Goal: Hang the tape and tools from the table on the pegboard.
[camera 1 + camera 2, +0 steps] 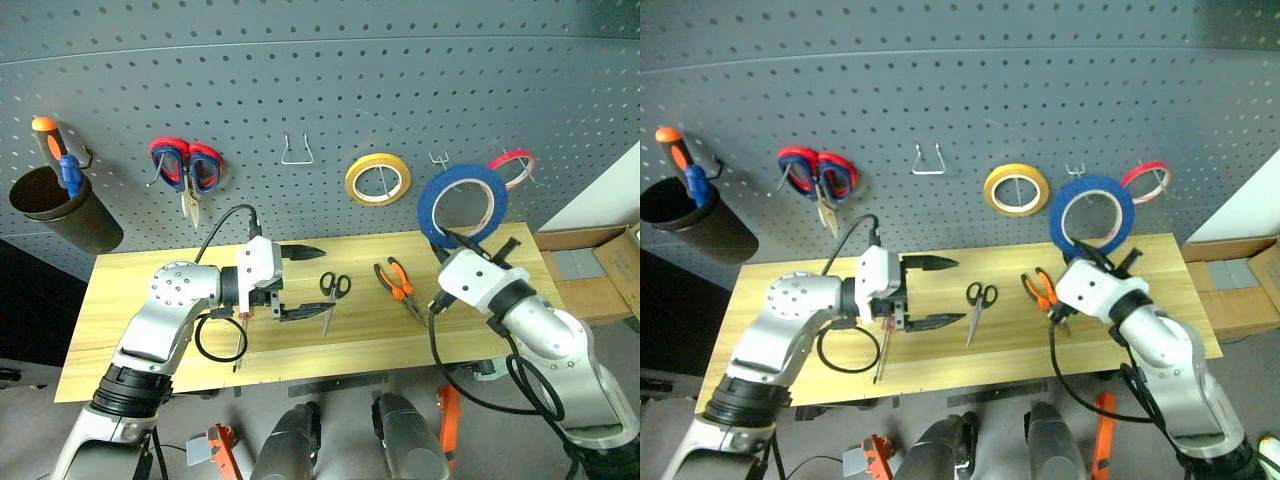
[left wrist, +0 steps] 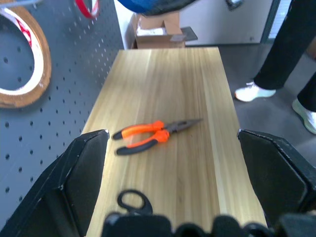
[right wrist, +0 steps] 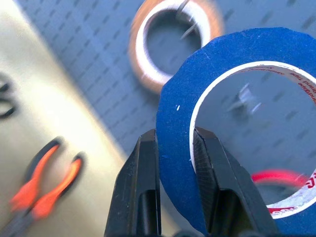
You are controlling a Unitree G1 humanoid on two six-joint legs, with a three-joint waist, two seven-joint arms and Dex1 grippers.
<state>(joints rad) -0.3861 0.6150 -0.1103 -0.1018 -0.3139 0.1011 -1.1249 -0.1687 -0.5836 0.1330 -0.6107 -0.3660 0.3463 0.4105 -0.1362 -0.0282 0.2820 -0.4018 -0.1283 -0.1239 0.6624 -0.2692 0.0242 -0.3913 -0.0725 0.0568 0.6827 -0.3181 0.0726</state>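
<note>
On the far left of the pegboard (image 1: 330, 90) a dark cup (image 1: 62, 210) hung with two drivers in it, one orange-handled (image 1: 44, 133) and one blue-handled (image 1: 68, 172), and next to it a pair of red-and-blue scissors (image 1: 186, 170) on a hook. To their right an empty wire hook (image 1: 296, 152) left free board around it, followed by one yellow roll (image 1: 378, 178), another bare hook (image 1: 1077, 171) now partly behind the blue roll, and one thin red roll (image 1: 514, 166) near the board's right end. Below, the table (image 1: 120, 300) had open wood along its left and front edges. The left gripper (image 1: 298, 283) hovered over the middle-left of the top with its fingers spread wide and nothing between them; the red-handled screwdriver (image 1: 883, 350) lay on the wood just beneath it. Right of that lay one pair of small black scissors (image 1: 332, 295), then one pair of orange-and-black pliers (image 1: 398, 285), apart from each other, with bare table beyond. The right gripper (image 3: 175, 153) was raised before the board, fingers pinched on the rim of the blue tape (image 1: 462, 205), which stood upright between the yellow and red rolls. A cardboard box (image 1: 590, 265) sat past the table's right end.
</note>
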